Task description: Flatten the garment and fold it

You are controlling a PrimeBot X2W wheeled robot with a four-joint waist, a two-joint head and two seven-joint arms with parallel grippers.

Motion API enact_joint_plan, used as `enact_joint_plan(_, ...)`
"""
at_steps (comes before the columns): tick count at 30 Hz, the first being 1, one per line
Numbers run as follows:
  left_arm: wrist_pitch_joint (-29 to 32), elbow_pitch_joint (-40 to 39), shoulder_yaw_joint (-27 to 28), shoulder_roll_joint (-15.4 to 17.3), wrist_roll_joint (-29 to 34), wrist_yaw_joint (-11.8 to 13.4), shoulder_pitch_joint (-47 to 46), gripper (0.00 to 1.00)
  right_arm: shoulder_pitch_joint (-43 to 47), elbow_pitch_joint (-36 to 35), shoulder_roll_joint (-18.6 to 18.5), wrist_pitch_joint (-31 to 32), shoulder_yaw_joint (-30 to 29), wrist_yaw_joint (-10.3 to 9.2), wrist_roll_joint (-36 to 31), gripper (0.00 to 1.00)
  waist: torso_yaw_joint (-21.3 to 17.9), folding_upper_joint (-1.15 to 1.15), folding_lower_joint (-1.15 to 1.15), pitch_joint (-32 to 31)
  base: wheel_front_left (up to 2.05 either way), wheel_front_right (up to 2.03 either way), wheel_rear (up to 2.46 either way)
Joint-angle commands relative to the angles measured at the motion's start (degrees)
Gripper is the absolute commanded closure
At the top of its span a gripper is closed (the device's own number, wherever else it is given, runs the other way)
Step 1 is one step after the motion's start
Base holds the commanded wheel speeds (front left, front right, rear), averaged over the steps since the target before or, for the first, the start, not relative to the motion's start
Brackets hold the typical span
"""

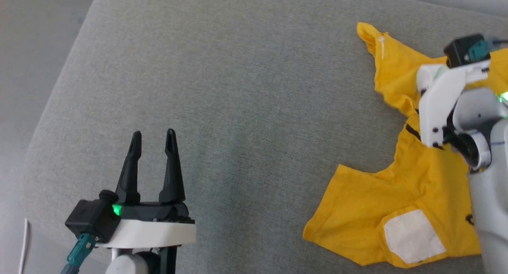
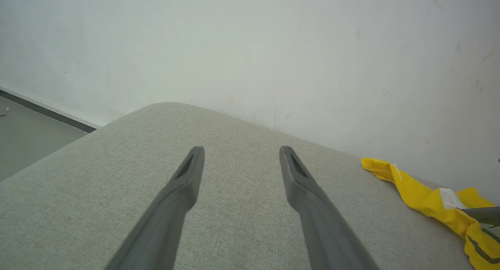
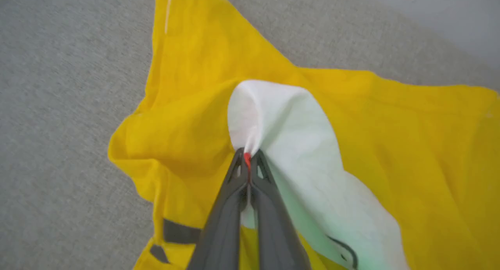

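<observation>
When viewed from the head, note the garment (image 1: 373, 210) crumpled on the grey cushion (image 1: 238, 87) along the right side of the frame, long axis running from a corner at the upper right down to a loose edge at the lower right. Record the right gripper (image 3: 248, 160) as clenched on that garment: in the right wrist view, fingers pressed together at centre frame, pinching a raised fold of the white patch (image 3: 281, 117), with a red speck (image 3: 247, 158) showing at the tips. Record the left gripper (image 1: 154, 141) as released, fingers spread and grasping nothing, at the lower left of the head view, well apart from the cloth. From the left wrist view, place the nearest yellow edge at the right of the frame, off to the side of the fingers rather than ahead of them. Judge the right arm the nearer by far, being on the cloth; judge the flattening not yet done. Expect any spreading pull to need a second hold, reached by a sideways crossing toward the right of the frame. Flag a risk of bunching under a one-point lift.
</observation>
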Motion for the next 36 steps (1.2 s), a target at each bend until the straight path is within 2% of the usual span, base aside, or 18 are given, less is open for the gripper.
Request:
enact_joint_plan(1,-0.27,0.12,-0.25,-0.12,-0.36,0.43,-1.32,0.00,-2.13,0.03,0.02,-0.84,0.64,-0.04,0.12,1.00,1.01,0.00,-0.01,0.30,0.00,0.00,0.00)
enact_joint_plan(5,-0.27,0.42,-1.20,-0.12,-1.10,0.57,-2.20,0.00,-9.47,1.02,-0.25,-3.59,2.12,-0.04,-1.06,1.00,2.76,0.00,-0.01,1.32,0.00,0.00,0.00)
enact_joint_plan(10,-0.27,1.62,-2.96,-0.12,-2.23,0.40,-3.20,0.00,-17.40,6.78,0.26,-7.80,3.67,-0.04,-4.64,1.00,5.47,0.00,-0.01,2.79,0.00,0.00,0.00)
enact_joint_plan(18,-0.27,2.89,-4.70,-0.12,-3.66,0.73,-4.68,0.00,-20.44,19.38,2.42,-14.08,2.74,-0.04,-10.55,1.00,8.15,0.00,-0.01,3.45,0.00,0.00,0.00)
enact_joint_plan(19,-0.27,2.99,-4.72,-0.12,-3.70,0.82,-4.72,0.00,-20.59,20.53,2.58,-14.91,2.44,-0.04,-10.98,0.66,8.12,0.00,-0.01,3.39,0.00,0.00,0.00)
enact_joint_plan(20,-0.27,3.10,-4.72,-0.12,-3.71,0.91,-4.75,0.00,-20.80,21.54,2.79,-15.73,2.11,-0.04,-11.20,0.02,7.99,0.00,-0.01,3.22,0.00,0.00,0.00)
enact_joint_plan(24,-0.27,3.12,-4.16,-0.12,-3.14,0.90,-4.45,0.00,-22.29,23.22,3.65,-18.87,2.70,-0.04,-9.76,0.00,6.25,0.00,-0.01,1.76,0.00,0.00,0.00)
enact_joint_plan(28,-0.27,2.91,-3.07,-0.12,-1.92,0.82,-3.62,0.00,-21.60,19.67,4.55,-23.23,1.56,-0.04,-3.74,0.00,3.81,0.00,-0.01,-0.93,0.00,0.00,0.00)
enact_joint_plan(32,-0.27,2.58,-1.36,-0.12,-0.48,0.56,-1.83,0.00,-15.27,10.22,2.96,-28.10,1.11,-0.04,0.71,0.00,0.57,0.00,-0.01,-3.67,0.00,0.00,0.00)
enact_joint_plan(36,-0.27,2.08,0.86,-0.12,1.21,-0.24,0.42,0.00,-2.36,-2.63,2.39,-31.12,-2.17,-0.04,1.43,0.00,-3.16,0.00,-0.01,-6.22,0.00,0.00,0.00)
